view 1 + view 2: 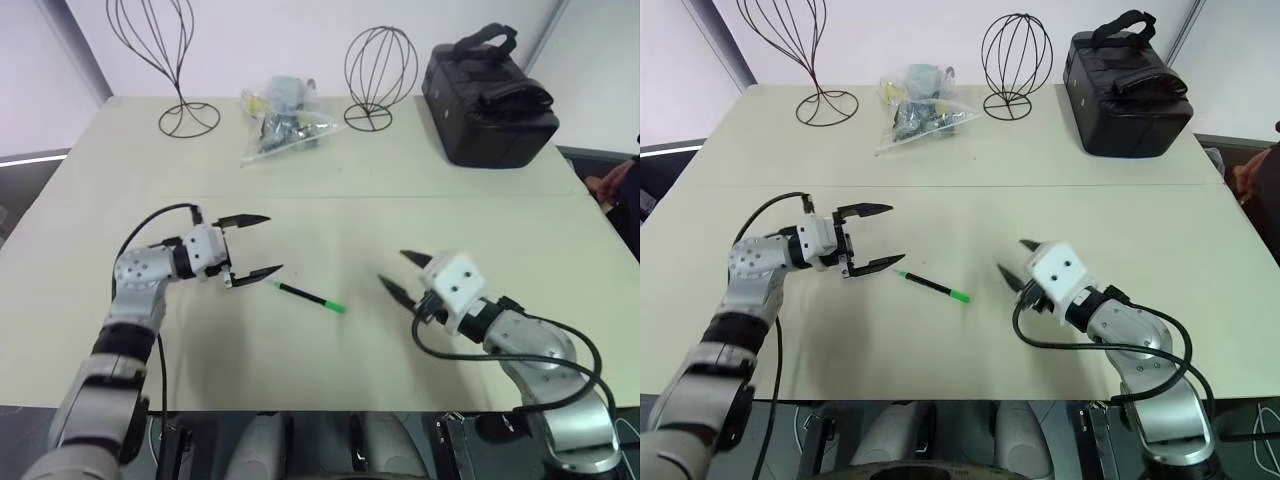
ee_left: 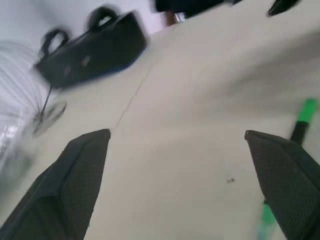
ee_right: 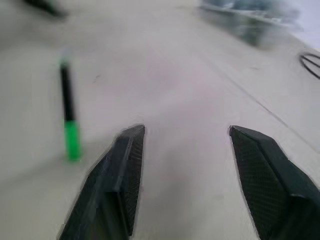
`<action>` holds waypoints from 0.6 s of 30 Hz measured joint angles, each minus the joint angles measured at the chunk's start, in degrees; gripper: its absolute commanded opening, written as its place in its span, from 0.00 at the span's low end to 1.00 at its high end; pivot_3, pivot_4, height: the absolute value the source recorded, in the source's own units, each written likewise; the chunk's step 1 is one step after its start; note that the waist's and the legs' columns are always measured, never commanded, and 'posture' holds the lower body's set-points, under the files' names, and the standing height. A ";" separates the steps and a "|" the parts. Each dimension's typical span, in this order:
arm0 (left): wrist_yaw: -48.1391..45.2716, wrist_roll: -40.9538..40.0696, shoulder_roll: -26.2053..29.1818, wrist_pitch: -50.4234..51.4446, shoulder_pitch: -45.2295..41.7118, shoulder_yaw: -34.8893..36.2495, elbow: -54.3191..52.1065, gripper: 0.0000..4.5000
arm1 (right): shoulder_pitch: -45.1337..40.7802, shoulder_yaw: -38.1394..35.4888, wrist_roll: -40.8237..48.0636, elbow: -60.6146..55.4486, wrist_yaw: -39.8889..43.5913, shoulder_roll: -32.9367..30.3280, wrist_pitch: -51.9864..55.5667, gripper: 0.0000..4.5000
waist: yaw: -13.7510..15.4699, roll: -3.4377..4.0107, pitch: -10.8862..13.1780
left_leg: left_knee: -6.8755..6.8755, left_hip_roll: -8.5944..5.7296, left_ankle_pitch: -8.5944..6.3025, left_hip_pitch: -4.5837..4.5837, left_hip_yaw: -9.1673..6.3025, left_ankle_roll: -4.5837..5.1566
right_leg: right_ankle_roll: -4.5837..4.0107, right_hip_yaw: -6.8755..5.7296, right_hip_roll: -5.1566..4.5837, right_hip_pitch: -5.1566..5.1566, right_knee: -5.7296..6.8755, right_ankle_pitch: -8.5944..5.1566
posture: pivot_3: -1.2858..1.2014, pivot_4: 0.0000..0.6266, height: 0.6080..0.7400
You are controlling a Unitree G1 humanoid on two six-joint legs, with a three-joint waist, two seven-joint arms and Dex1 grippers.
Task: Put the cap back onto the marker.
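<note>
Two black-fingered grippers hover low over the pale cream table (image 1: 330, 215), and neither holds anything. Between them lies the thin dark marker (image 1: 300, 294), flat on the tabletop, with the bright green plastic cap (image 1: 334, 306) seated on its end nearer the right gripper. A small green tip shows at the marker's other end, just beside the lower finger of the left gripper (image 1: 250, 245). That gripper's jaws stand wide apart, released, pointing across the table toward the marker; they do not touch it. The right gripper (image 1: 403, 274) sits apart from the capped end, its two fingers likewise spread and empty, aimed toward the marker.

Along the far edge of the table stand two black wire-frame stands (image 1: 183, 60), a clear plastic bag (image 1: 280, 118) of mixed small items between them, and a black fabric case with a handle (image 1: 487, 95) at the far right.
</note>
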 measured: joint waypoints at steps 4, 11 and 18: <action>14.83 -1.65 -0.48 18.68 14.35 4.05 -19.60 1.00 | 3.64 -1.14 -2.02 -4.86 -9.15 6.48 3.31 0.60 | 0.44 0.03 -0.01 | -0.01 0.00 0.00 0.00 -0.02 -0.01 | 0.00 0.03 -0.09 0.01 -0.01 0.00 | 0.52 0.24 1.00; 40.22 0.11 -8.32 35.00 27.19 11.67 -41.55 1.00 | 17.61 3.07 -8.87 -8.98 -18.51 9.83 -1.73 0.60 | 0.60 0.03 -0.04 | -0.02 -0.07 0.00 0.18 -0.02 -0.03 | 0.00 0.00 -0.14 0.21 -0.06 0.00 | 0.52 0.24 1.00; 42.97 1.24 -8.81 36.87 31.62 12.76 -45.97 1.00 | 22.77 4.20 -9.89 -8.65 -19.63 9.73 -7.75 0.60 | 1.35 0.03 -0.05 | -0.15 -0.02 0.00 0.27 -0.17 -0.03 | -0.09 -0.21 -0.06 0.37 -0.18 -0.06 | 0.52 0.24 1.00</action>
